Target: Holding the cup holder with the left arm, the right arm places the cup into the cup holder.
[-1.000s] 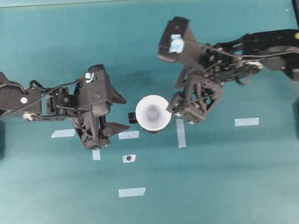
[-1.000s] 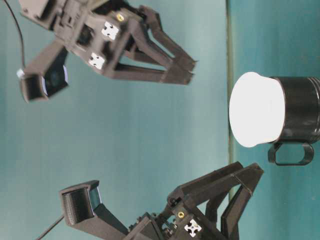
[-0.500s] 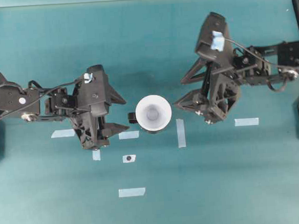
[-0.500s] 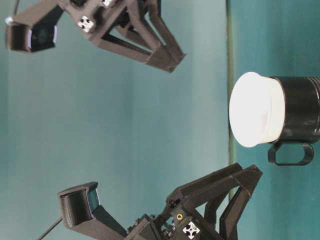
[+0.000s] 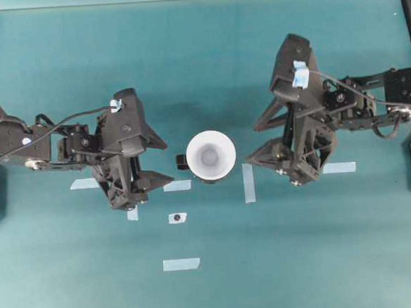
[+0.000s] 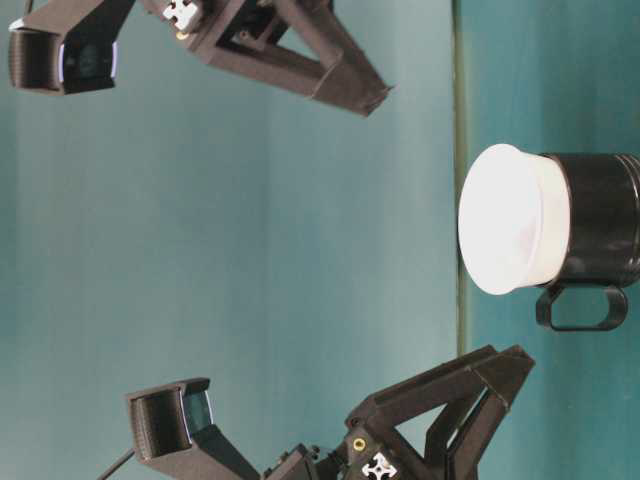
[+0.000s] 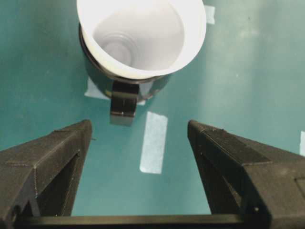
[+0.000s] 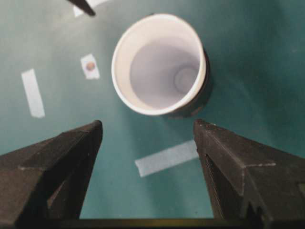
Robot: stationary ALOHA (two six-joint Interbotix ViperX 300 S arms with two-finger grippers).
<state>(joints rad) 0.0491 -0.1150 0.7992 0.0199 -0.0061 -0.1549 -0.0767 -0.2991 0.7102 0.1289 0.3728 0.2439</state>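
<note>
On the teal table, near its middle, the white cup sits upright inside the black cup holder, its wide rim flaring above the holder's top. At the left, the left gripper rests just beside the holder's small side tab, jaws wide apart and holding nothing. At the right, the right gripper stands apart from the cup, jaws also spread and empty. Pale tape strips lie scattered around the holder.
</note>
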